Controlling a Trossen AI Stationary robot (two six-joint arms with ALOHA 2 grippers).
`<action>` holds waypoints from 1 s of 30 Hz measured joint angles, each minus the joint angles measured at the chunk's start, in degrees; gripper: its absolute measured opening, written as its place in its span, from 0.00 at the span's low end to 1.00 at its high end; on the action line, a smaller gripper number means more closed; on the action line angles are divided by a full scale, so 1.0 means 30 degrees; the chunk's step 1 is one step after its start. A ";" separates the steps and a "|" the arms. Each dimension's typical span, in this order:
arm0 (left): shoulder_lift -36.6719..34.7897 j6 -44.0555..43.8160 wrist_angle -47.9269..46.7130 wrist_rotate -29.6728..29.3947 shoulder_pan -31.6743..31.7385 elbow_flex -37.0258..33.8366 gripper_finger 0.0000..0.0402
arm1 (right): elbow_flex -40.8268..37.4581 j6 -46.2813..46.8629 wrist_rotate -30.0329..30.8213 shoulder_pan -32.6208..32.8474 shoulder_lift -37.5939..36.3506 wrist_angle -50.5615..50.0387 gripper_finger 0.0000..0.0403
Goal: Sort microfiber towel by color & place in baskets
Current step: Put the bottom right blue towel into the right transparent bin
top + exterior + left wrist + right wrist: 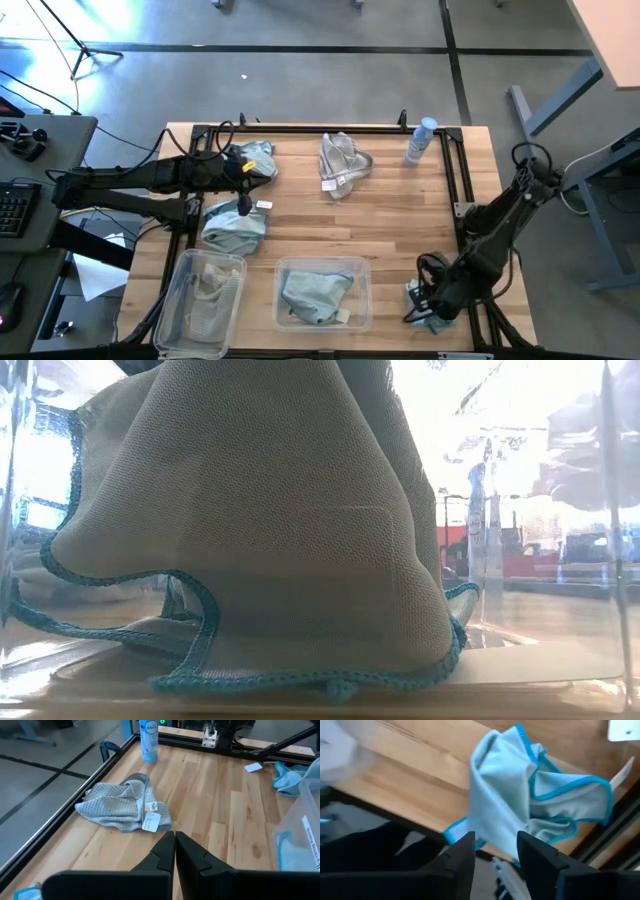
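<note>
Several towels lie on the table. A grey one (343, 165) (122, 806) is bunched at the far middle. Teal ones lie at the far left (260, 158), the left middle (235, 228) and the near right edge (432, 318) (520, 795). The narrower basket (188, 318) holds a grey towel (210, 290). The wider basket (362, 300) holds a teal-edged towel (318, 295) (280, 540). My left gripper (250, 172) (175, 851) is shut and hovers above the far-left teal towel. My right gripper (425, 305) (495, 851) is open, its fingers well above the near-right towel.
A pale blue spray bottle (421, 142) (149, 741) stands at the far right. A black frame rail (455, 180) runs along the table's edges. A small white tag (263, 204) lies on the wood by the left-middle towel. Bare wood lies across the table's middle.
</note>
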 joint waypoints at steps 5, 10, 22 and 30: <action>0.0000 -0.0369 0.0679 0.0006 0.0000 -0.0007 0.00 | 0.0000 -0.2121 -0.0232 0.0007 0.1407 0.0141 0.38; 0.0007 -0.0516 0.1121 0.0000 0.0000 -0.0007 0.00 | 0.0000 -0.4124 -0.0838 0.0000 0.2915 0.0628 0.38; 0.0007 -0.0501 0.1443 0.0000 -0.0007 -0.0007 0.00 | 0.0004 -0.3949 -0.0067 0.0311 0.3114 0.0127 0.03; 0.0015 -0.0498 0.2323 0.0000 -0.0007 -0.0007 0.00 | 0.3169 -0.0622 0.6387 0.1296 0.0095 -0.7638 0.02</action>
